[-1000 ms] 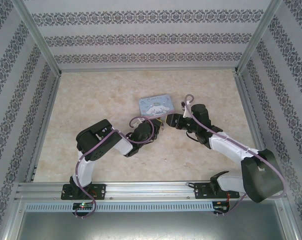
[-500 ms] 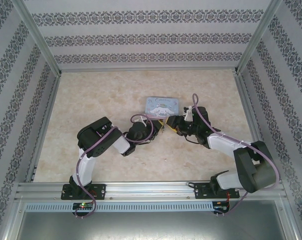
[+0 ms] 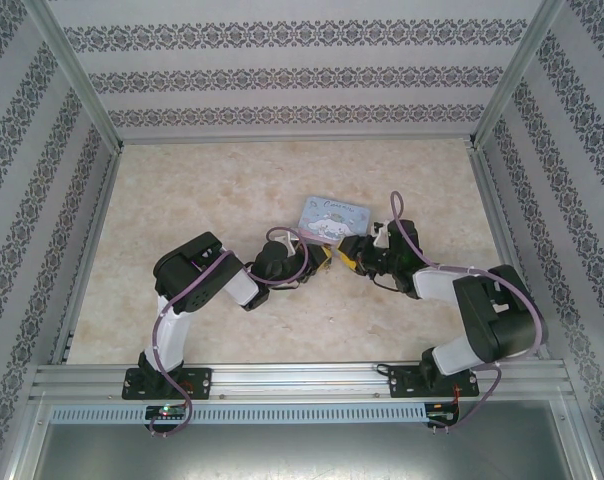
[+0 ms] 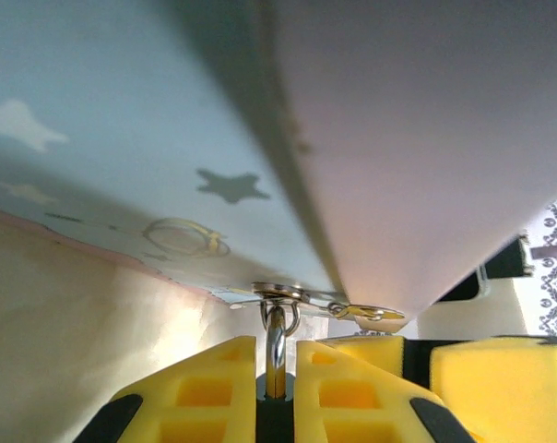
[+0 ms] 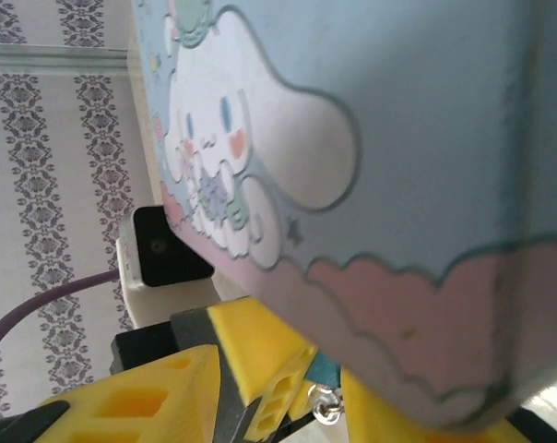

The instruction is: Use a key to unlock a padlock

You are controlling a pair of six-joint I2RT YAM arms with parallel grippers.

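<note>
Pale blue cartoon tin box, padlock at its edge.

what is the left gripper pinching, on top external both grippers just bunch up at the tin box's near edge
observer: left wrist view: the left gripper is shut on a thin metal shackle hooked through a flat loop at the tin box edge.
operator: any padlock body
observer: right wrist view: a small teal piece, maybe that body, sits between yellow fingers under the tin's pink corner.
operator: anything on it
observer: a tiny silver ring hangs just below it.
</note>
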